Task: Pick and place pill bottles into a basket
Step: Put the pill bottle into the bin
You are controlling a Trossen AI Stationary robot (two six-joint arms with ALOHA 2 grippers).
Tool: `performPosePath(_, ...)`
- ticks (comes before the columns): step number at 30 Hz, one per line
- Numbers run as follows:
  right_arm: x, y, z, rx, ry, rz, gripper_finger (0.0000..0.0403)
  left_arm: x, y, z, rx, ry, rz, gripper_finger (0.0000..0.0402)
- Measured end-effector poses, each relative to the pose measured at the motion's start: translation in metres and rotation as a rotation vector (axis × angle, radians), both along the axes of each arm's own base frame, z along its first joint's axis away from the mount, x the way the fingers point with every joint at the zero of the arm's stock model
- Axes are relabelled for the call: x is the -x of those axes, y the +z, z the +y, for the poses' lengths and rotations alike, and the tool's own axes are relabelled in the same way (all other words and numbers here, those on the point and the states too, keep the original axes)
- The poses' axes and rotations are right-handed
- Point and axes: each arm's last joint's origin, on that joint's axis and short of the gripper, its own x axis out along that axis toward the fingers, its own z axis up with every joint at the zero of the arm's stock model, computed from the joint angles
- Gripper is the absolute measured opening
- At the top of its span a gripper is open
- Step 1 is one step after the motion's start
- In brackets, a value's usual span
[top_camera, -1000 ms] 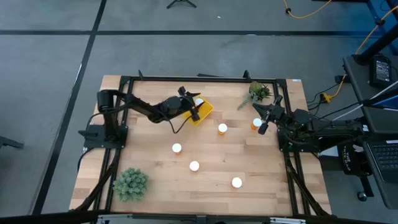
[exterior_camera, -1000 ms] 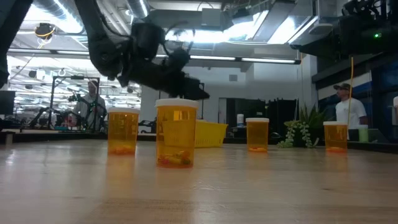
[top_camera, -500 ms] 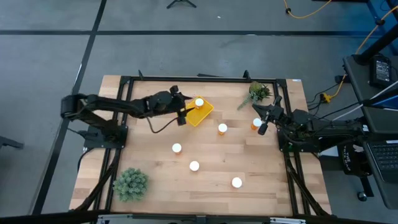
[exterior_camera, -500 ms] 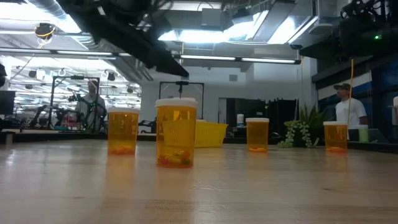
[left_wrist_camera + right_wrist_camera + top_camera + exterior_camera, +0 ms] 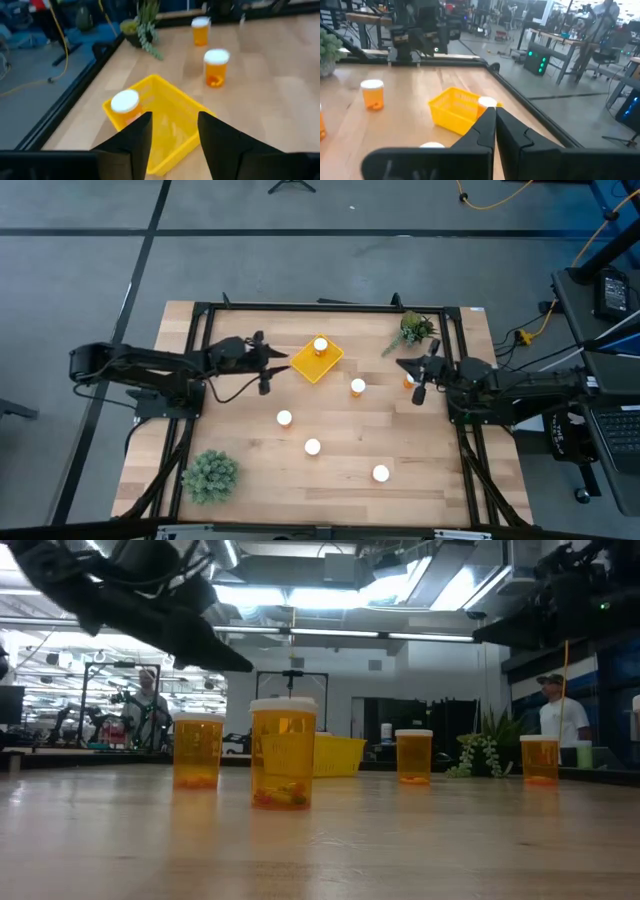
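Tabletop: yellow basket (image 5: 318,359) holds one bottle (image 5: 320,345) (white-capped).

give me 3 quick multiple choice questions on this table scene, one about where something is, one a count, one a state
1. Where is the left gripper?
A. over the basket
B. beside the basket, clear of it
C. at the fern

2. How many pill bottles stand in the basket?
A. one
B. three
C. none

3. The left gripper's fingers are:
A. clamped on a bottle
B. open and empty
C. hidden

Answers: 1 B, the high view shows it left of the yellow basket. 2 A, a single white-capped bottle sits inside. 3 B, the left wrist view shows a gap with nothing held.
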Motion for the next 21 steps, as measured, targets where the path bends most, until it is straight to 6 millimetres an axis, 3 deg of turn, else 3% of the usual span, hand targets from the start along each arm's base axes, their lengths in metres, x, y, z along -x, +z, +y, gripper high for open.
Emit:
performPosePath(4,-0.003,0.004,0.0,-0.042,-0.002,-0.042,0.0017,0.013,-0.008,-0.005,0.005,-0.039,-0.03,0.0122)
performPosePath(9,-0.005,0.014,-0.002,-0.111,-0.097,0.081,0.0017,0.024,-0.011,-0.008,-0.017,-0.068,-0.046,0.0088)
performPosePath(17,-0.012,0.051,-0.001,-0.206,-0.159,0.27,0.0016,0.028,-0.004,-0.011,-0.062,-0.134,-0.075,0.001)
performPosePath(21,-0.016,0.066,0.002,-0.255,-0.176,0.398,0.0016,0.029,-0.004,-0.01,-0.109,-0.108,-0.062,0.0004)
